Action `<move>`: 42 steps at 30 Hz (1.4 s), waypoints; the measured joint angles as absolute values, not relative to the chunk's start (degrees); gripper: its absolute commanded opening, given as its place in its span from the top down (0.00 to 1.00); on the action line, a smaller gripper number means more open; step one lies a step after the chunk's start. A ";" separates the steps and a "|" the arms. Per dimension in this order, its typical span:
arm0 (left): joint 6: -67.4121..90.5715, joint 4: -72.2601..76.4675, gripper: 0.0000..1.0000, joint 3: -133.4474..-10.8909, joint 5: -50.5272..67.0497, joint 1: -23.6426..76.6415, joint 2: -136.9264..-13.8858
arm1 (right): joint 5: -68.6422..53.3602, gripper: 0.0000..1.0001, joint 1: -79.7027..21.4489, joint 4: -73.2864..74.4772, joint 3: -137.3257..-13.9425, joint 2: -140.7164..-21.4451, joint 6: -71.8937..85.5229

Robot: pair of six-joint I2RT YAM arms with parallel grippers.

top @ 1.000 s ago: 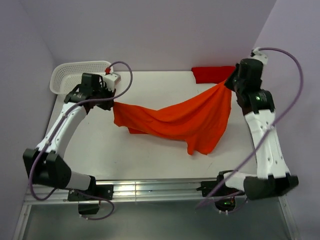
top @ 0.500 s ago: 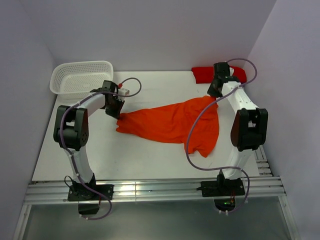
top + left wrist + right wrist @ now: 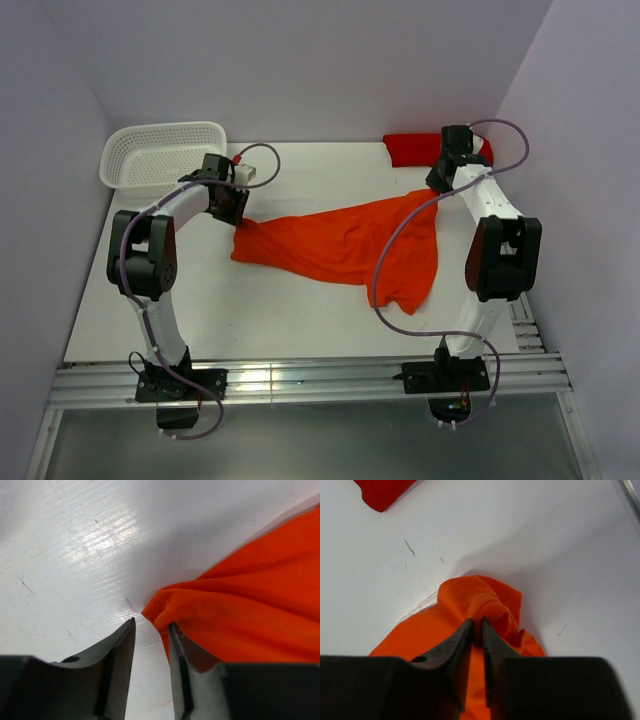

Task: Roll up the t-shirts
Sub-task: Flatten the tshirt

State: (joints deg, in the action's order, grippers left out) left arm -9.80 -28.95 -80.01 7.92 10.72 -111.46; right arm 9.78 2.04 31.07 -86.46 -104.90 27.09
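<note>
The orange t-shirt (image 3: 345,245) lies crumpled and stretched across the table between my two grippers. My left gripper (image 3: 232,205) is at the shirt's left corner. In the left wrist view the left gripper (image 3: 151,630) is open: bare table shows between the jaws, and the shirt corner (image 3: 240,615) lies against the outside of the right finger (image 3: 176,650). My right gripper (image 3: 438,185) is at the shirt's far right corner. In the right wrist view the right gripper (image 3: 476,625) is shut on a bunched fold of the shirt (image 3: 487,595).
A white plastic basket (image 3: 160,150) stands at the back left corner, just behind my left arm. A folded red cloth (image 3: 415,148) lies at the back right beside my right gripper, and also shows in the right wrist view (image 3: 382,492). Walls close the left, back and right.
Both arms have come down from holding the shirt stretched in the air to laying it on the table. The left gripper has opened and let go of its corner.
</note>
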 measured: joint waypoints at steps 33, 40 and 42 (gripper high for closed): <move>-10.83 -30.26 0.55 -61.56 19.84 7.20 -96.44 | 4.82 0.37 4.05 22.87 -58.54 -81.84 30.65; -10.50 -29.50 0.56 -61.28 19.94 7.20 -97.95 | 4.82 0.38 4.08 21.71 -55.37 -81.34 30.68; -10.24 -29.36 0.56 -61.28 20.14 7.20 -98.35 | 4.84 0.37 4.08 21.58 -54.74 -80.75 30.68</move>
